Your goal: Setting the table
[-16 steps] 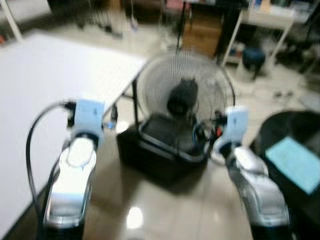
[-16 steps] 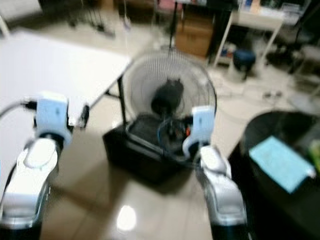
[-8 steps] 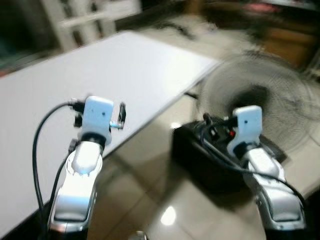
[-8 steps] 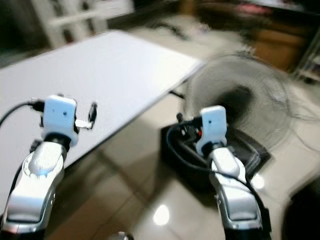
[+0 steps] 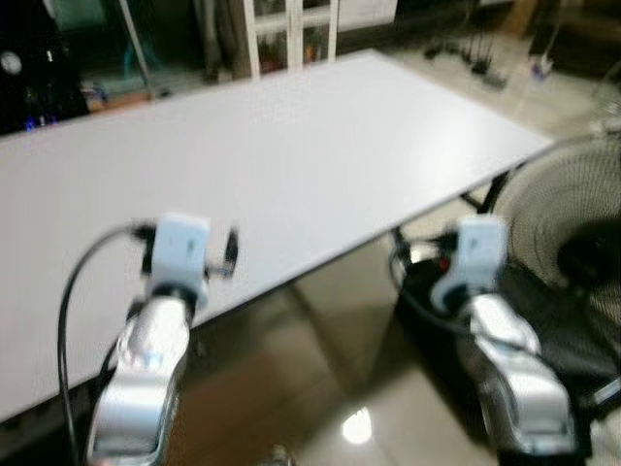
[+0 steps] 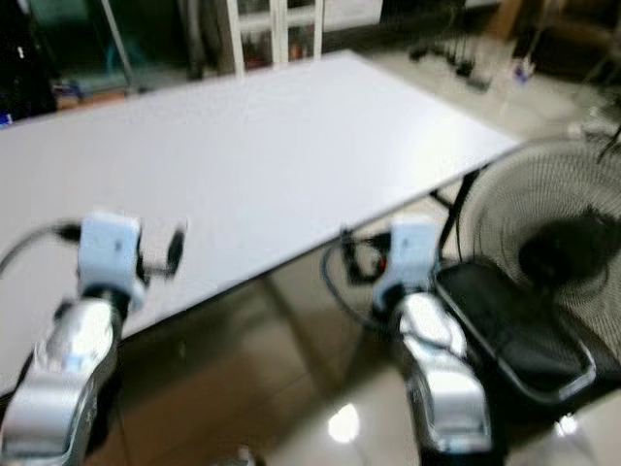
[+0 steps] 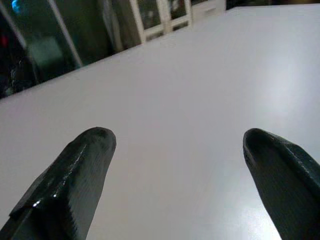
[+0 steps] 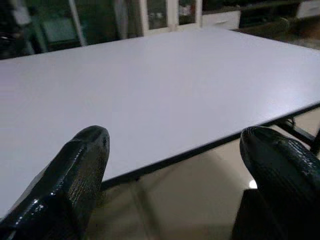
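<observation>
White counter (image 5: 291, 146) had swung in ahead of my left gripper (image 7: 175, 165) and right gripper (image 8: 172, 165), the fan (image 6: 543, 262) sliding off beside my right; both grippers were wide, holding nothing, so setting hadn't begun.

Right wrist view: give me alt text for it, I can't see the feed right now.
A large white table stretches ahead with nothing on its visible top, seen between the right gripper's two black fingers, which are spread wide apart and hold nothing. Glossy floor shows below the table's near edge, and dim cabinets stand beyond.
</observation>
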Tool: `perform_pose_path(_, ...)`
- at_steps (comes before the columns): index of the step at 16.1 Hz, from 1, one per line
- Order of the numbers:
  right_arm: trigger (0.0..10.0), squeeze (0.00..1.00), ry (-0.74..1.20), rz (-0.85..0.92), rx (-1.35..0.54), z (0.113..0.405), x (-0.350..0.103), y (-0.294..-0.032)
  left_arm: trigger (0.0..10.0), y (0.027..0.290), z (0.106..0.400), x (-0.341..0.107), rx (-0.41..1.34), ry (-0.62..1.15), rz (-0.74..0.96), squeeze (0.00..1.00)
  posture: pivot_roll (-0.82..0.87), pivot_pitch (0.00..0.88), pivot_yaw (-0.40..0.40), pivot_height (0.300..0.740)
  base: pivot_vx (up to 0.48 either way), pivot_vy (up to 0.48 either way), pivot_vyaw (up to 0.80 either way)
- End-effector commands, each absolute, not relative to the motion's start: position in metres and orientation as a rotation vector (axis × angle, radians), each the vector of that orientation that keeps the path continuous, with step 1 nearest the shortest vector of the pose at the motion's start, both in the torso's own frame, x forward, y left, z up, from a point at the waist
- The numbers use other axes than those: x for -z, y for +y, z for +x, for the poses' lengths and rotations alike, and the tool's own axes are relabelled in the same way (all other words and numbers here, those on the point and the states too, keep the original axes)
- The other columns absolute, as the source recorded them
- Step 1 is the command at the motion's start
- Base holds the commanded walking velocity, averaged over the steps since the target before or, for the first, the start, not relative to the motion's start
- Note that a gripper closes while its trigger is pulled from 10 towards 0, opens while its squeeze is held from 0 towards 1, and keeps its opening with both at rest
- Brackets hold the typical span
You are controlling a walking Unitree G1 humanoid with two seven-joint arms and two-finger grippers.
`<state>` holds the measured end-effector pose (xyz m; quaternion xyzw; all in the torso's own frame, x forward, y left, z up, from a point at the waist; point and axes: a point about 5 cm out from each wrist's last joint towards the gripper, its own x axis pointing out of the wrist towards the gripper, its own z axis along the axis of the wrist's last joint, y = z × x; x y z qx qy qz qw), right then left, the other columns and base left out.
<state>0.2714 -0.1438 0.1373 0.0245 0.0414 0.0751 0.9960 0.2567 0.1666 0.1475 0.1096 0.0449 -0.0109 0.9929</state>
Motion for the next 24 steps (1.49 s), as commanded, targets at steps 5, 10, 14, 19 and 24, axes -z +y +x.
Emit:
perform_pose_path(5, 10.0, 1.0, 0.085, 0.046, -0.133, 0.269, -0.138, -0.151, 10.0, 0.162, 0.262, -0.163, 0.012, -0.018, 0.197, 0.0, 0.07, 0.0, 0.005, 0.74, 0.0, 0.0, 0.8)
perform_pose_path(10, 10.0, 1.0, 0.089, 0.05, -0.142, 0.273, -0.138, -0.148, 10.0, 0.16, 0.264, -0.161, -0.012, -0.012, 0.213, 0.0, 0.06, 0.0, 0.0, 0.74, 0.0, 0.0, 0.8)
perform_pose_path(14, 10.0, 0.25, 0.056, -0.013, -0.092, 0.279, -0.139, -0.149, 10.0, 0.16, 0.264, -0.159, 0.036, -0.029, 0.212, 0.0, 0.06, 0.0, -0.003, 0.74, 0.0, 0.0, 0.2)
perform_pose_path(19, 10.0, 0.0, 0.076, 0.042, -0.113, 0.285, -0.138, -0.152, 10.0, 0.163, 0.263, -0.158, 0.059, -0.019, 0.233, 0.0, 0.07, 0.0, -0.021, 0.74, 0.0, 0.301, 0.0)
perform_pose_path(24, 10.0, 0.0, 0.081, 0.083, -0.267, 0.272, -0.133, -0.133, 10.0, 0.16, 0.257, -0.15, 0.106, 0.017, 0.265, 0.0, 0.07, 0.0, -0.014, 0.74, 0.0, 0.386, 0.11)
